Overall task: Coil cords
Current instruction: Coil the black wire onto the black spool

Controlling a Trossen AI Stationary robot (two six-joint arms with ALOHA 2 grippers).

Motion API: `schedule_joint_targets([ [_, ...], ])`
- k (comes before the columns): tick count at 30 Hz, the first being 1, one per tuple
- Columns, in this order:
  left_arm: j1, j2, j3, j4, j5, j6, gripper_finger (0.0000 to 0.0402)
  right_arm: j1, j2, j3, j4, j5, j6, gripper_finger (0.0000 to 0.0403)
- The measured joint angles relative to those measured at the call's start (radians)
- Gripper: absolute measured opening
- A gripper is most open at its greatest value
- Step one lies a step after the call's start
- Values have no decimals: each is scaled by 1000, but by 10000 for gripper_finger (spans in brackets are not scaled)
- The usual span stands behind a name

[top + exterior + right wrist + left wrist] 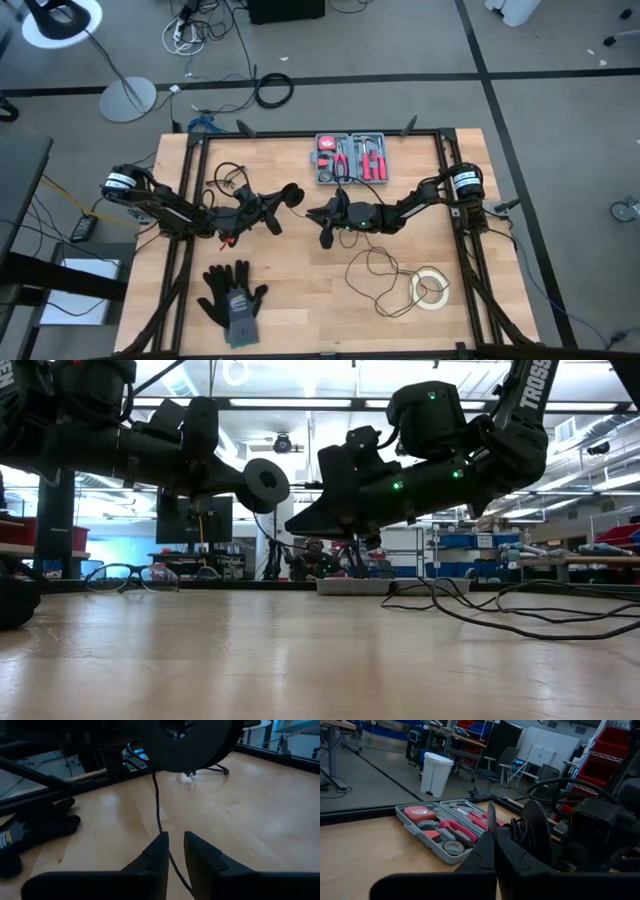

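The cord is a thin black wire ending in a round black disc. The disc hangs above the table's middle at the tips of my left gripper, which is shut. From the disc the wire drops into the narrow gap of my right gripper. That gripper faces the disc from the table's right, its fingertips slightly apart. Whether its fingers touch the wire does not show. The rest of the cord lies in loose loops on the wood at the near right. My left gripper holds the cord at its disc end, with the fingers level and pointing toward the table's right. The fingers themselves hide the exact spot they pinch. The disc stands on edge, lifted clear of the table, and the wire hangs below it.
A grey tool case with red-handled tools lies open at the far middle. Black gloves lie at the near left. A white tape roll sits beside the cord's loops. Black frame rails run along the table's sides.
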Motion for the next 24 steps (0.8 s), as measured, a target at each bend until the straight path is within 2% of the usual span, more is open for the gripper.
schedule_joint_targets([
  [24, -2, 0, 0, 14, 19, -3, 0, 0, -1, 0, 1, 0, 1, 61],
])
